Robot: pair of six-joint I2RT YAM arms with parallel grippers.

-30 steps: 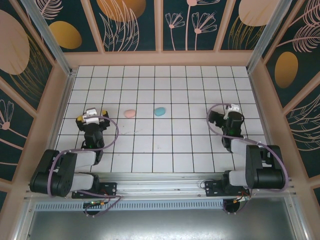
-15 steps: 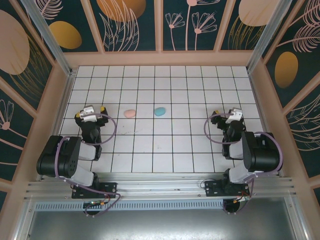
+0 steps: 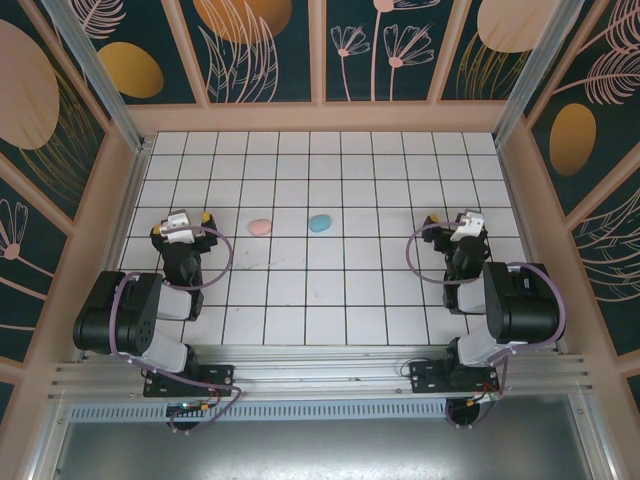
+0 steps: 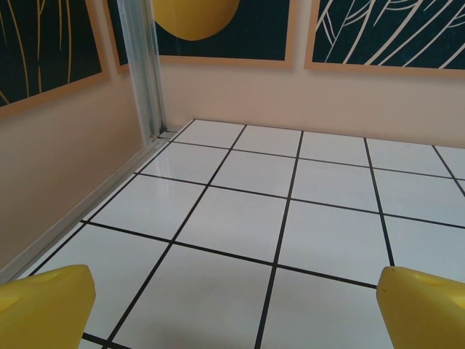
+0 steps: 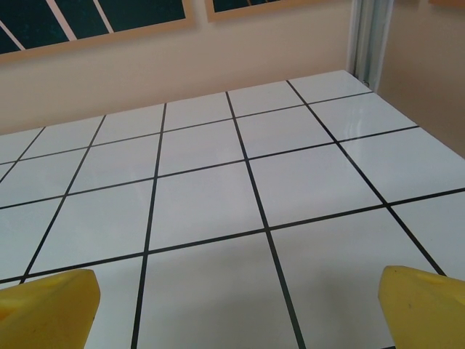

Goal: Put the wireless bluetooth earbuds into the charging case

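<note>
1. Yellow plastic left fingers (image 4: 45, 304) and right fingers (image 5: 47, 302) stand wide, empty, over the white tiled bench (image 3: 350, 290).
2. Farther: pale pink oval case (image 3: 260, 227) and teal-blue oval case (image 3: 320, 223), apart.
3. The earbuds are too small to make out, perhaps near the cases; likely light and slick, so pinch across the body.

A glossy white worktop (image 3: 350, 170) of square tiles with black grout lines spans the enclosure. Peach walls (image 3: 320, 116) carry dark teal panels (image 3: 380, 50) painted with orange ovals and pale leaf outlines. Silver aluminium posts (image 3: 95, 65) stand at both far corners.
</note>
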